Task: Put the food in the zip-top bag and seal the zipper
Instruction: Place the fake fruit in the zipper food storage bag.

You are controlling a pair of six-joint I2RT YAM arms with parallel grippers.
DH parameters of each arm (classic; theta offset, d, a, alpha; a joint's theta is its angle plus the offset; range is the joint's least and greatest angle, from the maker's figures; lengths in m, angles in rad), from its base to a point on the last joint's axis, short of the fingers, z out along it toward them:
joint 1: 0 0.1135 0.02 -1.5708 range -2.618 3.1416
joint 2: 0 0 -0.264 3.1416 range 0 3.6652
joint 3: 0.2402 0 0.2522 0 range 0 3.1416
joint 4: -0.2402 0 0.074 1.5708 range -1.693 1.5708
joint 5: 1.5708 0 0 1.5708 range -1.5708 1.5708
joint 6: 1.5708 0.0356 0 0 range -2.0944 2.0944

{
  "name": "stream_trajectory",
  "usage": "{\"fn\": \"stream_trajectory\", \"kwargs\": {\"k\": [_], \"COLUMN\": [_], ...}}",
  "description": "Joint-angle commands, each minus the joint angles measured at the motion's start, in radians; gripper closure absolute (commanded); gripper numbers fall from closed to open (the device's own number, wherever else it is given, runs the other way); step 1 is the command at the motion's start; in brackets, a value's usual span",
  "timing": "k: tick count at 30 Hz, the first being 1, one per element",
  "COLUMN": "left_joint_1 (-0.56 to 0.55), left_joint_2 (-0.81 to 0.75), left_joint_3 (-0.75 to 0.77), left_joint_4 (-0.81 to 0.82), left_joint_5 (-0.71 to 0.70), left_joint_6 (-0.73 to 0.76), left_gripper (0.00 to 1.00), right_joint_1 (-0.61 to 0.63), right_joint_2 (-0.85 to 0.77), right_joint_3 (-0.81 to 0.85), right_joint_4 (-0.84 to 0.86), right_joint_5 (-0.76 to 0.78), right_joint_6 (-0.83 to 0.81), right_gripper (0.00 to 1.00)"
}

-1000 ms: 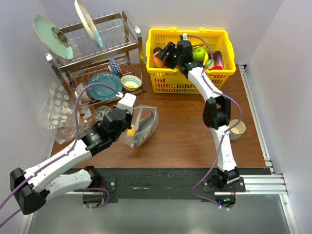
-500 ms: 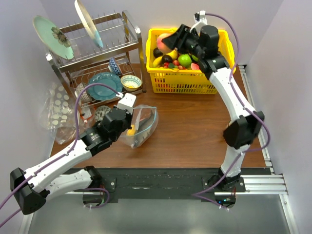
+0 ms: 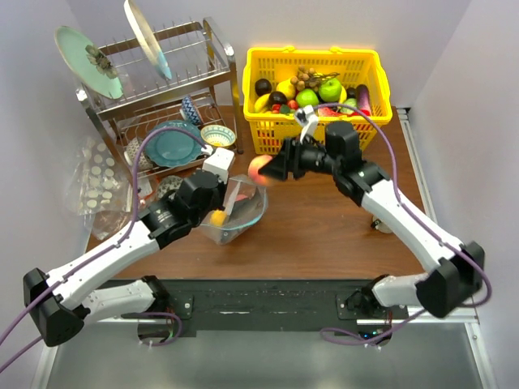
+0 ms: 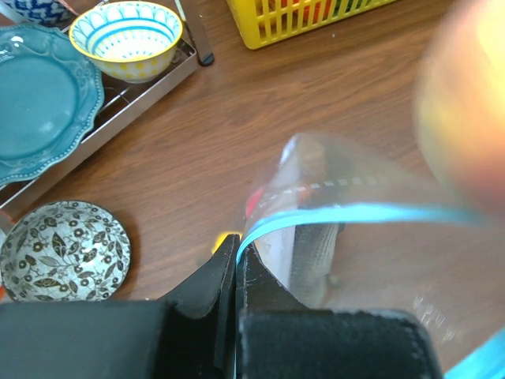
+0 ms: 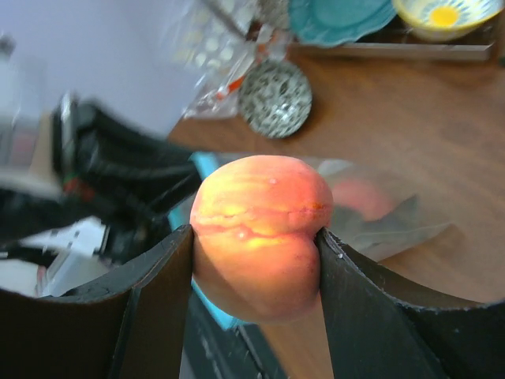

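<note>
My right gripper [image 3: 270, 169] is shut on an orange-pink peach [image 3: 260, 168] and holds it just over the open mouth of the zip-top bag [image 3: 246, 209]. In the right wrist view the peach [image 5: 260, 237] fills the space between the fingers, with the bag [image 5: 394, 213] below it. My left gripper [image 4: 237, 246] is shut on the bag's rim at the teal zipper [image 4: 355, 213], lifting that edge. A yellow piece [image 3: 218, 217] lies inside the bag. More food [image 3: 308, 96] fills the yellow basket [image 3: 312, 53] at the back.
A metal dish rack [image 3: 162, 97] with plates and bowls stands at the back left. A patterned bowl [image 4: 63, 249] sits on the table near the bag. Crinkled dotted plastic [image 3: 97, 182] lies at the left edge.
The right arm lifted the peach out of the basket and swung it over to the bag's mouth. The left gripper shifted slightly right, still pinching the rim.
</note>
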Motion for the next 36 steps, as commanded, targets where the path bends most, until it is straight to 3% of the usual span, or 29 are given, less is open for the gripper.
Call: {"fn": "stream_trajectory", "kwargs": {"k": [1,10,19,23,27,30,31,33,36], "left_joint_1": [0.005,0.005,0.004,0.005,0.005,0.007,0.005,0.005,0.005], "left_joint_2": [0.039,0.144,0.174,0.165,0.15,0.139,0.136,0.136,0.135], "left_joint_3": [0.093,0.235,0.318,0.332,0.343,0.343,0.343,0.341,0.337], "left_joint_4": [-0.06,-0.164,-0.206,-0.209,-0.209,-0.204,-0.207,-0.21,-0.213], "left_joint_5": [0.033,0.09,0.143,0.191,0.228,0.229,0.223,0.213,0.196], "left_joint_6": [-0.061,-0.092,-0.116,-0.121,-0.13,-0.135,-0.136,-0.135,-0.13], "left_gripper": [1.0,1.0,1.0,1.0,1.0,1.0,1.0,1.0,1.0], "right_joint_1": [0.049,0.132,0.198,0.204,0.204,0.204,0.203,0.206,0.206], "right_joint_2": [-0.155,-0.307,-0.228,-0.175,-0.151,-0.126,-0.12,-0.118,-0.131], "right_joint_3": [-0.122,-0.236,-0.203,-0.199,-0.216,-0.214,-0.213,-0.208,-0.21], "right_joint_4": [0.074,0.103,0.105,0.099,0.148,0.165,0.163,0.163,0.154], "right_joint_5": [0.002,0.016,0.052,0.192,0.266,0.264,0.258,0.232,0.229], "right_joint_6": [-0.002,-0.038,-0.035,-0.011,0.035,0.077,0.083,0.087,0.095], "right_gripper": [0.66,0.66,0.66,0.73,0.72,0.46,0.24,0.12,0.06]}}
